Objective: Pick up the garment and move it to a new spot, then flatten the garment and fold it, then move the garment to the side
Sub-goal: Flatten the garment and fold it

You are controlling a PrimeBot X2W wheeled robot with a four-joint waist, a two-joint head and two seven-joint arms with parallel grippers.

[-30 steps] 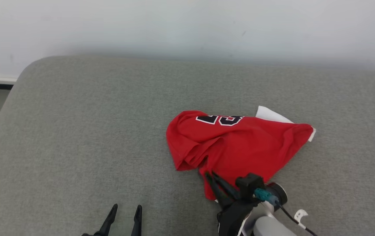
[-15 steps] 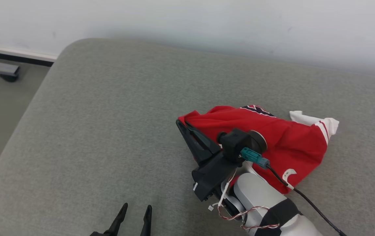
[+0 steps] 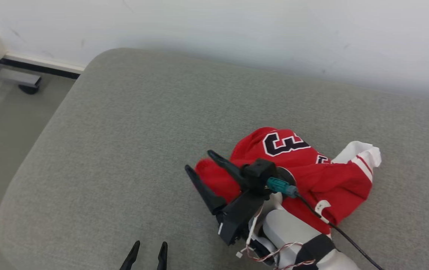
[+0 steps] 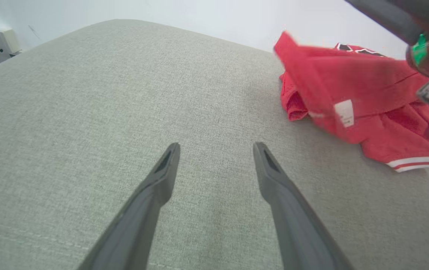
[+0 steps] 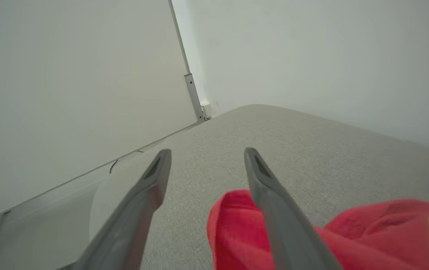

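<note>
The garment (image 3: 319, 176) lies crumpled on the right half of the grey fabric-covered bench (image 3: 124, 131), well in from its rounded left corner. From the head view, a black numeral 3 outlined in white faces up on the top of the heap, and a white sleeve (image 3: 360, 153) with red stripes sticks out on the far right. The right gripper (image 3: 198, 159) sits at the garment's left edge, jaws spread wide and released, with a blurred bit of red cloth lying in the gap between them. A teal connector (image 3: 280, 185) and a black cable run along the wrist.

The right wrist view looks past that gripper (image 5: 207, 151) to the bench corner, a pale wall panel and a metal post (image 5: 194, 97). The garment (image 5: 368, 225) bunches low under one finger, which does not pinch it.

The left wrist view adds a white label (image 4: 344, 112) on the garment (image 4: 368, 86) and a striped hem at its near edge. The left gripper (image 4: 217, 144) hangs over bare bench, jaws apart and holding nothing. In the head view it (image 3: 150, 242) shows at the bottom edge, well apart from the garment.
</note>
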